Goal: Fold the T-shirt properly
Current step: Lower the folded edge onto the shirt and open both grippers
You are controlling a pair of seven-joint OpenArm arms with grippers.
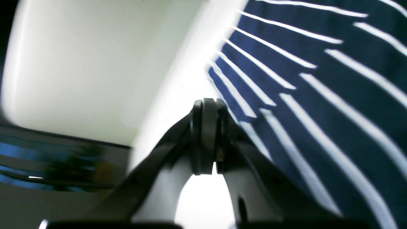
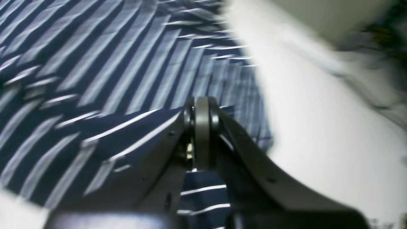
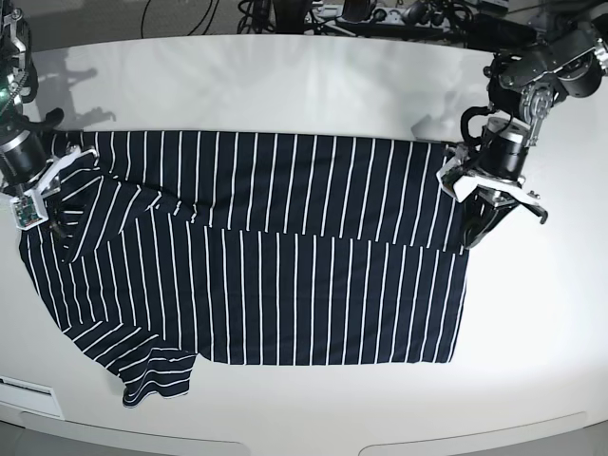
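Observation:
The T-shirt (image 3: 285,256), dark navy with thin white stripes, lies spread across the white table, its upper part folded down over the middle. In the base view my left gripper (image 3: 472,239) is at the folded layer's right corner. In the left wrist view it (image 1: 206,108) is shut, and the T-shirt (image 1: 318,95) fans out from its tips to the right. My right gripper (image 3: 55,220) is at the shirt's left end by a sleeve. In the right wrist view it (image 2: 202,106) is shut, with the T-shirt (image 2: 95,63) lying beyond its fingers.
The white table (image 3: 285,85) has a rounded front edge below the shirt's hem. Cables and equipment (image 3: 380,14) run along the far edge. A loose sleeve (image 3: 157,380) lies at the shirt's lower left. Bare tabletop lies behind the shirt and to its right.

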